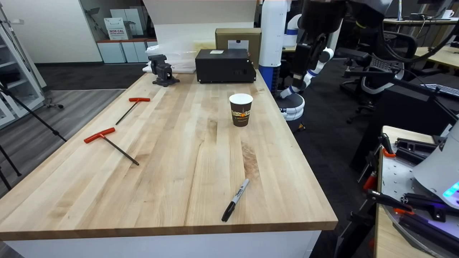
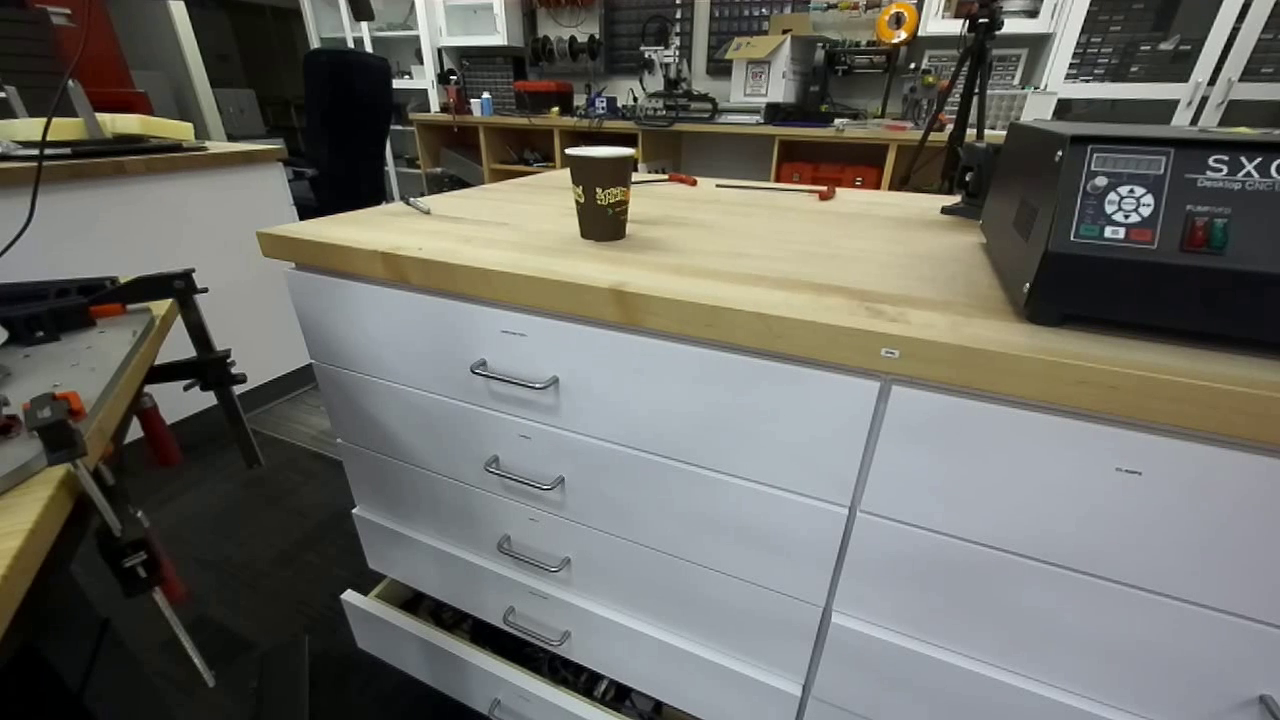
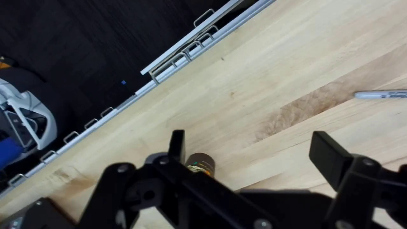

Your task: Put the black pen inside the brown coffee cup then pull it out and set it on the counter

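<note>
On my wrist view I had the brown coffee cup (image 3: 201, 163) upright on the counter (image 3: 279, 70), presumably as receptacle, then my tool (image 3: 248, 143), spread wide, empty, likely for the black pen (image 3: 381, 94) lying farther right.

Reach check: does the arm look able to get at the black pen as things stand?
Probably yes: the gripper is open, and the black pen lies uncovered on the counter, apart from the brown coffee cup, with nothing seen blocking it from above.
</note>
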Controlling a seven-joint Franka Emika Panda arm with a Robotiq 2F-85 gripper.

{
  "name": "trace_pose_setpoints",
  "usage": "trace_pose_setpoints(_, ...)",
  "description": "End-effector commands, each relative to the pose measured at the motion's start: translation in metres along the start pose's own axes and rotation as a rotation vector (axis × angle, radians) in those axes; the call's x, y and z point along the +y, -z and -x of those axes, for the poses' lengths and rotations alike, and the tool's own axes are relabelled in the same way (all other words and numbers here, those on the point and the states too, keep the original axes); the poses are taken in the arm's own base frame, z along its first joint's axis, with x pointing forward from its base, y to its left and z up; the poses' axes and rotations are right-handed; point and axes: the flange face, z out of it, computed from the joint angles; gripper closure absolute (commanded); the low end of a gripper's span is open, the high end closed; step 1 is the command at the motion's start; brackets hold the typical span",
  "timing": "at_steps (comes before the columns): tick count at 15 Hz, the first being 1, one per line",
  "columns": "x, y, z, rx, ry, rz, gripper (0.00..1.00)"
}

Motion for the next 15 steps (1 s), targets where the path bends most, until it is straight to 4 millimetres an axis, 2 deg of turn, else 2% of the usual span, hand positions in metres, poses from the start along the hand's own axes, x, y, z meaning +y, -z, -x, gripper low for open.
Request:
trace_pose_setpoints(1, -0.067, -0.012, -0.029, -0.027, 0.186, -0.066, 0.00)
trace_pose_setpoints(3, -0.097, -0.019, -0.037, -0.036, 0.286, -0.109, 0.00)
trace_pose_setpoints(5, -0.116, -0.025, -0.049, -0.046, 0.391, -0.143, 0.00)
trace_pose_setpoints(7, -0.124, -0.032, -0.063, -0.057, 0.500, -0.177, 0.00)
trace_pose_setpoints(12, -0.125, -0.054, -0.091, -0.071, 0.757, -0.293, 0.00)
trace_pose_setpoints(15, -0.132, -0.079, -0.082, -0.107, 0.899, -0.377, 0.00)
